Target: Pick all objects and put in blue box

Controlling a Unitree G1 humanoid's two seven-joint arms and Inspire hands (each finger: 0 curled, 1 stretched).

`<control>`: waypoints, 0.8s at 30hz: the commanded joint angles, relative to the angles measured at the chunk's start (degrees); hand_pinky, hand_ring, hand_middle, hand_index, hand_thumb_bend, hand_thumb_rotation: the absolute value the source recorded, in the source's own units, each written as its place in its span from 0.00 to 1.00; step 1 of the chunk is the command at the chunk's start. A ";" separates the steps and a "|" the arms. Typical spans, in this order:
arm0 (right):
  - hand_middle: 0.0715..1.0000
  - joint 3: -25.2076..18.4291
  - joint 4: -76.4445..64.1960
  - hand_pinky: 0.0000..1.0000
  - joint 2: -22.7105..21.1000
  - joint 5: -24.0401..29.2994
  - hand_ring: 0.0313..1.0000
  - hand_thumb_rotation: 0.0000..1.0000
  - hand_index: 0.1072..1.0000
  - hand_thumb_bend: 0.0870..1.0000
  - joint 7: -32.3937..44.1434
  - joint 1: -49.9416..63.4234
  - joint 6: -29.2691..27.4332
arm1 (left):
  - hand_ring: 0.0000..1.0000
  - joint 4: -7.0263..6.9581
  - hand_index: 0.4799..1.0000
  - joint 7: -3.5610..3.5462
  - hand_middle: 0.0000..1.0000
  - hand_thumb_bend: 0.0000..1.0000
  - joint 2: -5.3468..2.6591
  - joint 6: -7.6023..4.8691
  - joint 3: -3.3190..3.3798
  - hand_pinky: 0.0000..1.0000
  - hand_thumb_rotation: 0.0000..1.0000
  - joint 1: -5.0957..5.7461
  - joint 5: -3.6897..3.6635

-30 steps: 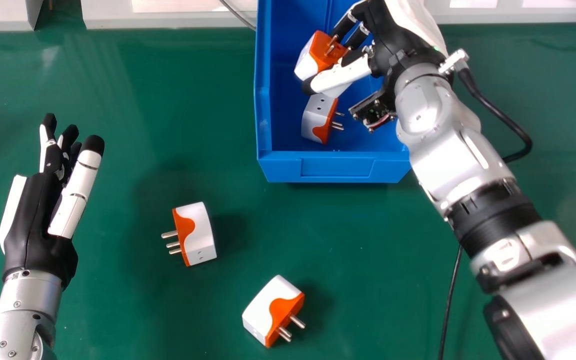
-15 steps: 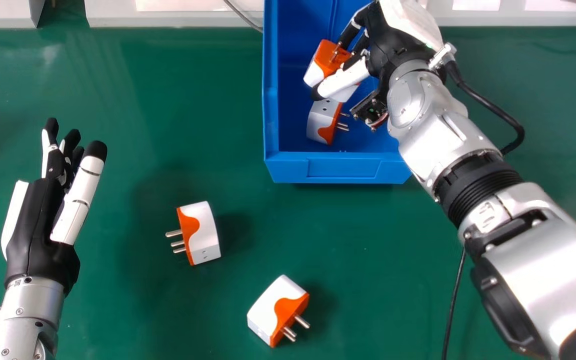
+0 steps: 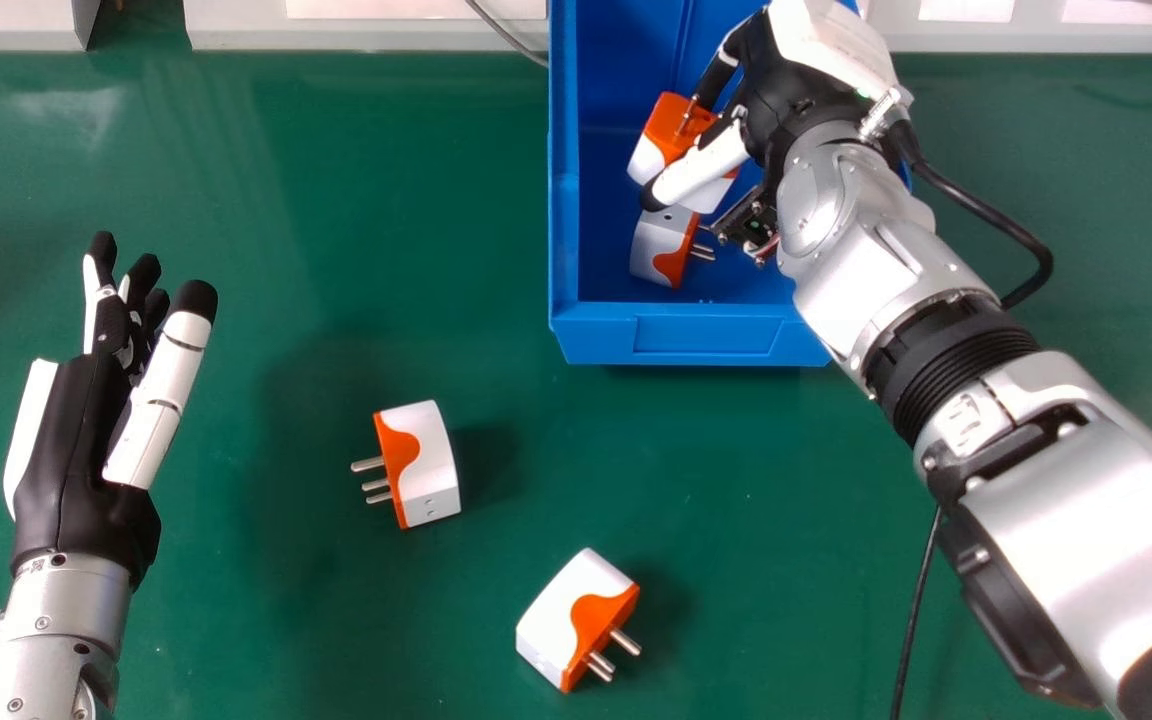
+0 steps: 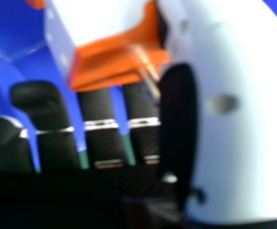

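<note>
Inside the blue box, my right hand has its fingers and thumb around an orange-and-white plug adapter, its pins facing up. Another adapter lies in the box on the near side of the held one, partly covered by it. Two more adapters rest on the green table, one left of centre, one nearer to me. My left hand is open at the left. In the right hand view, the held adapter sits between the fingers and thumb of my right hand.
Light-coloured panels line the table's far edge, with a thin grey cable beside the box. A black cable loops out from my right wrist, and another dark cable runs on the table beside the right forearm.
Inside the box, my right hand and its adapter have shifted slightly toward me, now covering more of the other adapter. The head view has turned a little, sliding the scene rightward.
</note>
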 commanded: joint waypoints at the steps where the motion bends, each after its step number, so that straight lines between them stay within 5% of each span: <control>1: 0.23 -0.52 -0.39 0.15 -0.65 0.12 0.18 0.08 0.43 0.44 -0.28 -2.06 -1.01 | 1.00 -1.25 1.00 0.11 1.00 0.56 0.00 -1.78 -0.32 1.00 0.75 -0.11 0.46; 3: 0.27 0.01 -0.23 0.17 -1.08 -0.18 0.21 0.06 0.45 0.44 1.40 -2.21 -0.88 | 1.00 -2.18 1.00 0.52 1.00 0.56 -0.16 -0.83 -0.43 1.00 0.75 -0.03 0.49; 5: 0.27 0.59 -0.51 0.17 -1.46 -0.61 0.21 0.06 0.45 0.44 2.85 -2.24 -0.49 | 1.00 -4.60 1.00 1.47 1.00 0.56 -0.46 1.13 -0.83 1.00 0.75 0.52 0.91; 6: 0.35 0.76 -0.63 0.24 -1.58 -0.77 0.30 0.10 0.50 0.46 3.28 -2.24 -0.41 | 1.00 -5.38 1.00 1.83 1.00 0.55 -0.56 1.86 -1.01 1.00 0.74 0.66 1.09; 7: 0.35 1.13 -0.57 0.24 -1.70 -1.09 0.30 0.10 0.50 0.46 3.84 -2.37 -0.33 | 1.00 -5.70 1.00 2.23 1.00 0.55 -0.59 2.57 -1.09 1.00 0.74 0.67 1.30; 8: 0.47 1.54 -0.52 0.34 -1.82 -1.43 0.42 0.15 0.58 0.48 4.28 -2.49 -0.28 | 1.00 -5.79 1.00 2.56 1.00 0.54 -0.59 3.23 -1.10 1.00 0.74 0.60 1.44; 10: 0.47 2.43 -0.52 0.34 -2.13 -2.11 0.42 0.15 0.58 0.48 4.80 -2.55 -0.36 | 1.00 -5.30 1.00 3.01 1.00 0.54 -0.55 4.15 -1.23 1.00 0.74 -0.03 1.66; 11: 0.57 2.84 -0.56 0.42 -2.27 -2.40 0.52 0.20 0.65 0.51 4.94 -2.53 -0.39 | 1.00 -5.19 1.00 3.08 1.00 0.53 -0.52 4.42 -1.26 1.00 0.74 -0.20 1.69; 13: 0.57 3.30 -0.72 0.42 -2.49 -2.92 0.52 0.20 0.65 0.51 5.09 -2.41 -0.47 | 1.00 -5.25 1.00 2.88 1.00 0.53 -0.45 4.59 -1.39 1.00 0.74 -0.21 1.63; 14: 0.66 3.54 -0.88 0.51 -2.55 -3.18 0.62 0.25 0.72 0.53 5.02 -2.29 -0.41 | 1.00 -5.13 1.00 2.76 1.00 0.53 -0.39 4.62 -1.42 1.00 0.75 -0.26 1.56; 24: 0.95 4.48 -1.36 0.85 -2.48 -3.73 0.95 0.48 0.96 0.70 3.69 -1.51 0.14 | 1.00 -5.18 1.00 2.25 1.00 0.50 -0.54 4.34 -1.33 1.00 0.78 -0.26 0.83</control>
